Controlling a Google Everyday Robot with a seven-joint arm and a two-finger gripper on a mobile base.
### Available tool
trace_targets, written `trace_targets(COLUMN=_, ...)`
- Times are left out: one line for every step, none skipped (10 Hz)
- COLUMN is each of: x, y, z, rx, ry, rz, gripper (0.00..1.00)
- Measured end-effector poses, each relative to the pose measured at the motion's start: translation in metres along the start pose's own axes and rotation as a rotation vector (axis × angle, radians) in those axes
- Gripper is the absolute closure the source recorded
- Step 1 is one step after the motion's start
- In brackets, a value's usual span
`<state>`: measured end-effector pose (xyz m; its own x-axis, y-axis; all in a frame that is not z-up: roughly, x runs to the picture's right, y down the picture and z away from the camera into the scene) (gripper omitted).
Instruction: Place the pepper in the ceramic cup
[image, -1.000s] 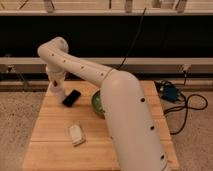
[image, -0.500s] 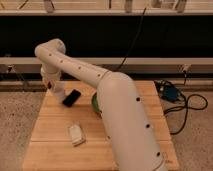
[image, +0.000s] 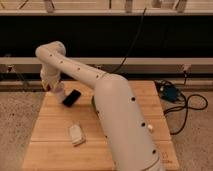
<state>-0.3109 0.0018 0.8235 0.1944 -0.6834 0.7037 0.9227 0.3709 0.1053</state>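
Hovering over the surface's (image: 45, 145) far-left corner is the hand (image: 56, 90); whether it grasps anything cannot be told. What may be a bowl (image: 93, 103), a green sliver, lies to its right, mostly behind the arm (image: 120, 115).

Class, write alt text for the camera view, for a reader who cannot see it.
A white robot arm reaches across a wooden table, its gripper low over a far corner. A black slab lies beside it and a small pale object nearer the front.
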Motion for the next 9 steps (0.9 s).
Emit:
trace_targets(x=-0.0012, y=-0.0001, z=-0.0001, rx=0.001, ry=-0.005, rz=-0.001, gripper=0.37)
trace_targets(x=-0.0032, y=-0.0004, z=0.0004, rx=0.004, ry=-0.013, rz=-0.004, gripper=0.26)
trace_targets(x=-0.0033, y=0.0001, z=-0.0004, rx=0.007, ry=-0.017, rz=-0.003, gripper=0.21)
trace_targets(x=-0.0037, y=0.0006, z=-0.0006, rx=0.011, ry=-0.021, rz=-0.002, gripper=0.20)
trace_targets(x=-0.0039, y=0.0010, z=-0.0013, rx=0.014, ry=-0.024, rz=-0.001, gripper=0.20)
trace_targets(x=-0.0049, y=0.0011, z=-0.0015, rx=0.018, ry=-0.028, rz=-0.002, gripper=0.20)
trace_targets(x=-0.0050, y=0.0014, z=-0.0022, rx=0.022, ry=-0.029, rz=-0.002, gripper=0.20)
trace_targets(x=-0.0052, y=0.0014, z=-0.0038, rx=0.028, ry=-0.029, rz=-0.002, gripper=0.20)
trace_targets(x=-0.0052, y=0.0017, z=-0.0064, rx=0.035, ry=-0.028, rz=-0.003, gripper=0.20)
